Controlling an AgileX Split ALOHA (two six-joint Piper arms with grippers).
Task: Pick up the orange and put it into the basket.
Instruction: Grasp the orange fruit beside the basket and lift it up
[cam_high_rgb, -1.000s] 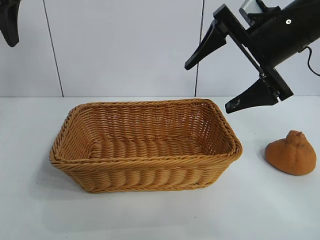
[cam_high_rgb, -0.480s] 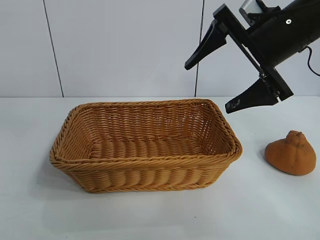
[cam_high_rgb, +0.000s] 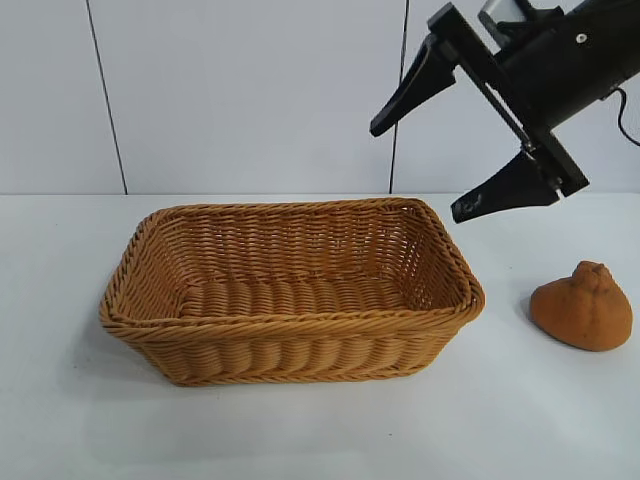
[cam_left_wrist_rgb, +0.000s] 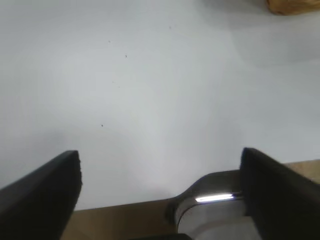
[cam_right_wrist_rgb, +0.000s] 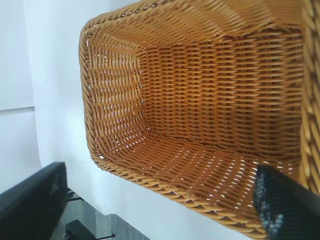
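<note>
White tabletop (cam_high_rgb: 560, 420) carries the basket (cam_high_rgb: 290, 350) — the orange (cam_high_rgb: 583, 308) sits apart, at its right. Right gripper (cam_high_rgb: 462, 150) hangs above the basket's right end, jaws wide, empty; left gripper (cam_left_wrist_rgb: 160, 185) likewise spread.

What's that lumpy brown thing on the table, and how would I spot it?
Find the big wicker basket mid-table. Right of it, apart from it, sits the orange on the bare white table. It is small, dull orange-brown and squat, with a knobby top.

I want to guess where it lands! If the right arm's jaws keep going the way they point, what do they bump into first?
Probably the tan woven wicker basket. The right gripper, jaws wide open, aims down into it: its wrist view is filled with the basket's inside. Depth is hard to judge, though.
</note>
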